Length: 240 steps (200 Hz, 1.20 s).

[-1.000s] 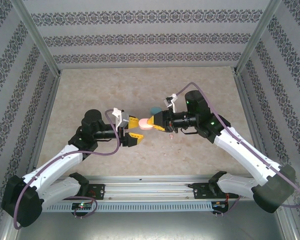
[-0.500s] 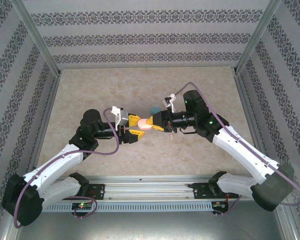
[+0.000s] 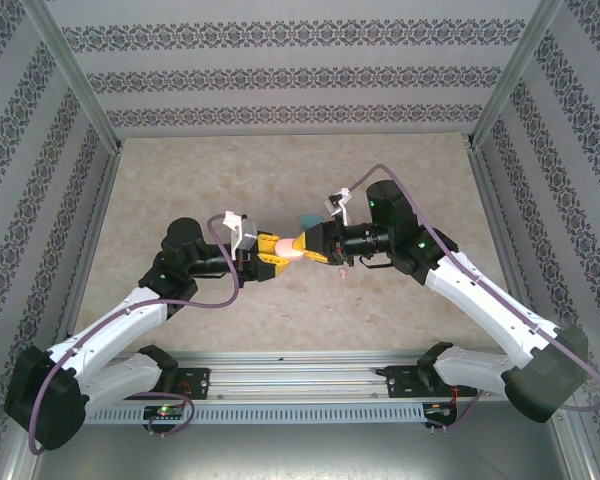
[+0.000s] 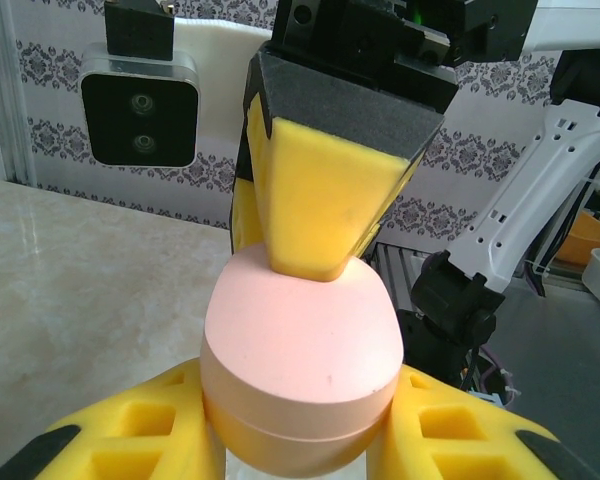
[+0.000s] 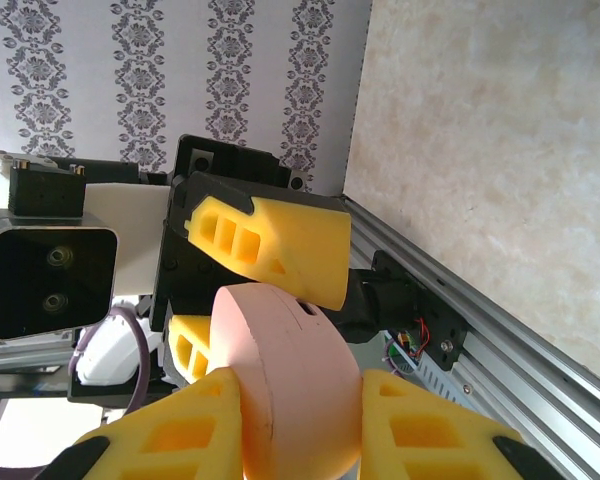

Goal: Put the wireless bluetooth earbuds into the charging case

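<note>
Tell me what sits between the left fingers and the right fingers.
A pink case: the left fingers flank its sides and a right finger presses on its top, seen in the left wrist view.

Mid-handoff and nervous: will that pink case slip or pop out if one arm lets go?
Pink case looks smooth and rounded, so it could squirt from the yellow fingers if squeezed off-centre. It seems rigid, unlikely to deform. A seam around it suggests a lid that might pop open under twisting.
</note>
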Each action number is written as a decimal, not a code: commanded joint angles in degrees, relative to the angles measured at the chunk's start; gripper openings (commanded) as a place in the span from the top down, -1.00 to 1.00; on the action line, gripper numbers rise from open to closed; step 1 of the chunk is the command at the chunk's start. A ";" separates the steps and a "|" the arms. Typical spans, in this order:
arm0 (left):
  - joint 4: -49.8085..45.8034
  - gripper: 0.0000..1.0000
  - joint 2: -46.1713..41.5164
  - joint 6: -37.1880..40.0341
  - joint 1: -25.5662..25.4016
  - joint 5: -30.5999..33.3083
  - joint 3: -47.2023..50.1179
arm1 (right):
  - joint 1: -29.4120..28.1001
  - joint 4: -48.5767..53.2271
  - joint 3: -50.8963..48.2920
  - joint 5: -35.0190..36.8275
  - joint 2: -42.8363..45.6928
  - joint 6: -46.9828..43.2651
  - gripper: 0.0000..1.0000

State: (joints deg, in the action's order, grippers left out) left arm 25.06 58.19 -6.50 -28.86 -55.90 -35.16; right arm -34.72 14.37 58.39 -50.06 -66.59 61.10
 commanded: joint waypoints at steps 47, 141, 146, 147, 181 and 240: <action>5.45 0.25 -0.10 -2.01 -0.76 -2.28 -1.21 | -1.14 -2.77 1.46 -1.26 -0.78 -0.33 0.66; 5.25 0.15 0.16 -2.30 -0.81 -3.08 -1.27 | -1.55 -3.08 1.76 -1.46 -1.40 -0.08 0.66; 4.98 0.17 0.16 -2.20 -0.76 -3.16 -1.35 | -1.62 -3.20 1.70 -1.44 -1.39 0.03 0.66; 4.95 0.17 0.16 -2.16 -0.76 -3.20 -1.33 | -1.60 -3.25 1.76 -1.48 -1.37 0.09 0.66; 3.80 0.12 -0.02 -1.50 -0.76 -3.34 -1.17 | -1.66 -4.10 1.80 -1.57 -1.36 0.68 0.66; 2.49 0.11 -0.21 -0.88 -0.76 -3.72 -1.45 | -1.62 -4.45 1.73 -1.62 -1.52 1.11 0.66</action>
State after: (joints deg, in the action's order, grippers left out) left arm 26.63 58.43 -7.99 -28.91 -57.21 -35.16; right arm -35.77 12.29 58.41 -50.68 -67.99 61.54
